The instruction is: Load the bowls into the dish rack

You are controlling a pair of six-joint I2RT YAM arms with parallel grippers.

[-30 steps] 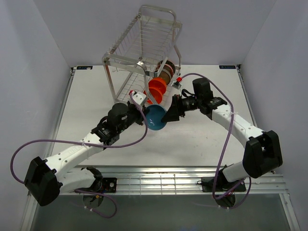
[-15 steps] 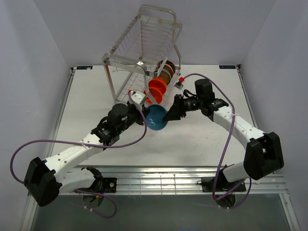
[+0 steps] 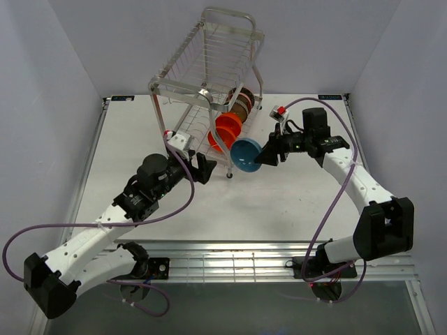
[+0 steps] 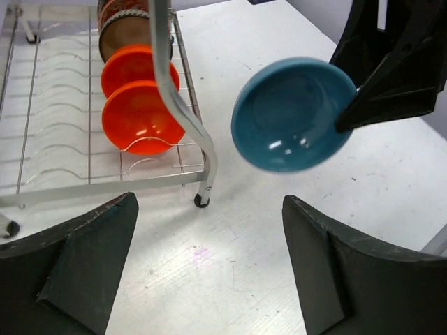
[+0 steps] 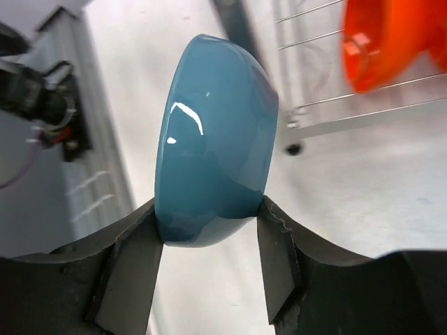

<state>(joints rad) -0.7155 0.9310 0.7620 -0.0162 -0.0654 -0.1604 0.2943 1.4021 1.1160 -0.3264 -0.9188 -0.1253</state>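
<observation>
My right gripper (image 3: 264, 157) is shut on the blue bowl (image 3: 246, 154), holding it on edge above the table just right of the dish rack (image 3: 202, 98); the wrist view shows the blue bowl (image 5: 213, 139) pinched between both fingers (image 5: 133, 272). The left wrist view shows this blue bowl (image 4: 293, 115) in the air beside the rack's front leg. Two orange bowls (image 3: 226, 130) and a dark brown bowl (image 3: 241, 105) stand upright in the lower tier. My left gripper (image 3: 204, 167) is open and empty, high over the table in front of the rack.
The rack's curved tubular frame (image 4: 174, 98) and its foot (image 4: 201, 201) stand between my left gripper and the orange bowls (image 4: 140, 112). The table's metal front rail (image 3: 230, 262) runs along the near edge. Grey walls close in both sides.
My left gripper let go of the blue bowl, opened wide and drew back to the left. My right gripper closed on the bowl and carried it to the right.
</observation>
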